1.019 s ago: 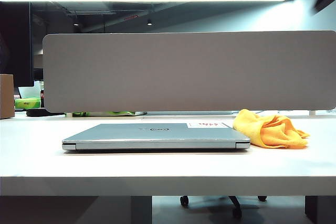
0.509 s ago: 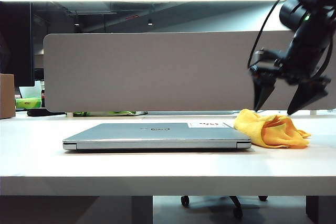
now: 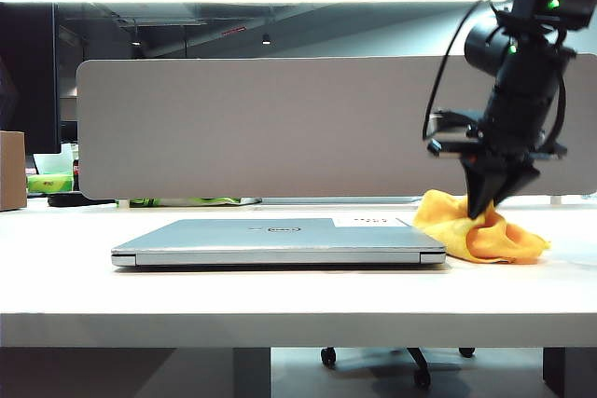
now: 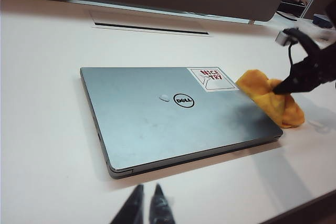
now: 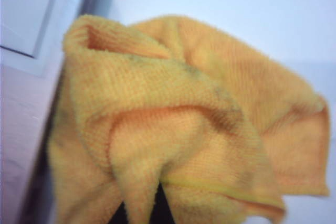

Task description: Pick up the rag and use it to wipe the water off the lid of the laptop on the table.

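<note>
The closed silver-grey laptop (image 3: 280,241) lies flat on the white table (image 3: 280,309). Its lid (image 4: 136,124) carries a round dark logo (image 4: 184,100), a white red-printed sticker (image 4: 211,77) and a small water drop (image 4: 164,97). The yellow-orange rag (image 3: 508,240) sits crumpled on the table against the laptop's right end. My right gripper (image 3: 482,212) points down into the rag (image 5: 184,129), shut on a raised fold of it. My left gripper (image 4: 147,195) hovers over bare table short of the laptop's near edge, fingers together with nothing between them; the exterior view does not show it.
A long grey divider panel (image 3: 280,128) stands across the back of the table. A cardboard box (image 3: 11,171) sits at the far left. A cable slot (image 4: 152,27) runs in the table behind the laptop. White table surface surrounds the laptop.
The right arm came down from the upper right; its jaws stood open above the rag half a second ago and are now shut on the rag's top, which has bunched up.
</note>
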Controlling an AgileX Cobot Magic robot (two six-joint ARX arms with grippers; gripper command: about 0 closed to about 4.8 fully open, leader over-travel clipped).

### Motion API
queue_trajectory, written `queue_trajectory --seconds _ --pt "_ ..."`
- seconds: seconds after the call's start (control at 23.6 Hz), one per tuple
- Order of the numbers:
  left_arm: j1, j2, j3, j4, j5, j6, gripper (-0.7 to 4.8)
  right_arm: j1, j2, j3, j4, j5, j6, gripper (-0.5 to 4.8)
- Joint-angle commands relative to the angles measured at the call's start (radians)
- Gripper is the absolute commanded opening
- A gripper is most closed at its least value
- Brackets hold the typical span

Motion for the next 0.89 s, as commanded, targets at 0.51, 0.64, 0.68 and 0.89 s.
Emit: queue_trajectory --seconds 0.51,0.64,0.68,0.89 --pt "-0.001 0.001 0.005 0.012 0.000 0.003 0.21 0.364 0.107 0.419 0.173 0.002 0.009 -0.04" --pt "-0.001 0.001 0.005 0.013 0.001 0.003 0.21 0.405 0.220 0.419 0.163 0.010 0.008 -0.04" --pt "-0.001 0.001 0.005 0.012 0.000 0.003 0.21 0.416 0.267 0.419 0.150 0.017 0.008 -0.04" --pt "-0.001 0.001 0.005 0.013 0.001 0.003 0.21 0.421 0.353 0.419 0.093 0.023 0.008 -0.04"
